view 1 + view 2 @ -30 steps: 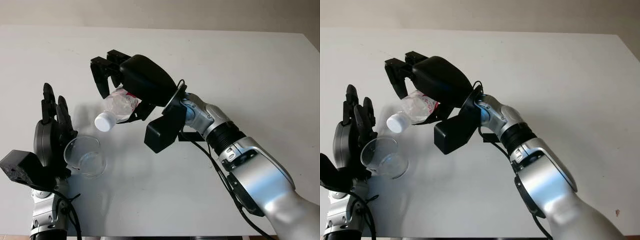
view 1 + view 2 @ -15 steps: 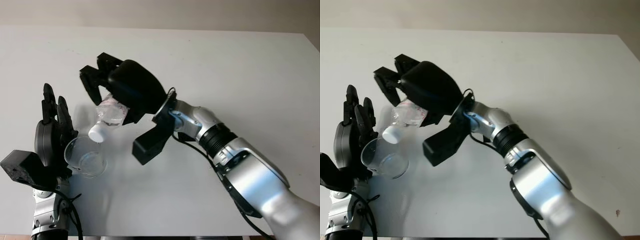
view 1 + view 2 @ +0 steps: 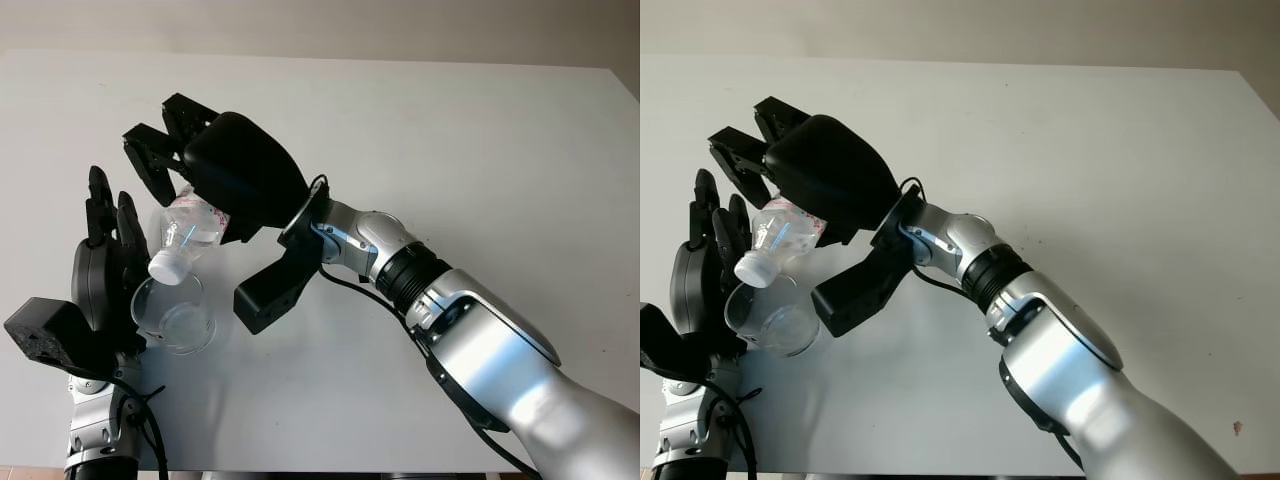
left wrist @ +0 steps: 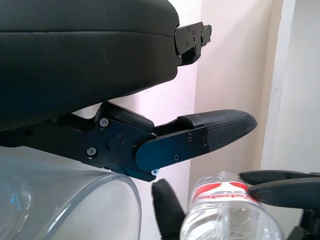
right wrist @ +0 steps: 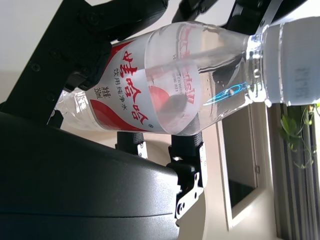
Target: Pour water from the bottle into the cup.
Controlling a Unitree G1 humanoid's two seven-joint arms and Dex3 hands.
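Over at about 9 o'clock on the white worktop (image 3: 480, 150), the right hand (image 3: 225, 180) has its fingers (image 3: 150, 165) wrapped around a clear plastic bottle (image 3: 190, 228) and holds it up off the surface. The bottle is tipped so the neck points down toward 7 o'clock, and its white cap (image 3: 165, 268) is on, sitting just above the rim of the cup. You can read the red and white label (image 5: 125, 85) pretty well from the right wrist view, and the cap (image 5: 295, 60) shows there too.

The clear cup (image 3: 172, 315) is down near 8 o'clock, standing beside the open left hand (image 3: 100, 285), with the fingers (image 3: 112, 225) standing up along its far-left side. From the left wrist view the cup's rim (image 4: 95, 192) is right against that hand's black shell, with the bottle (image 4: 227, 212) just beside it.
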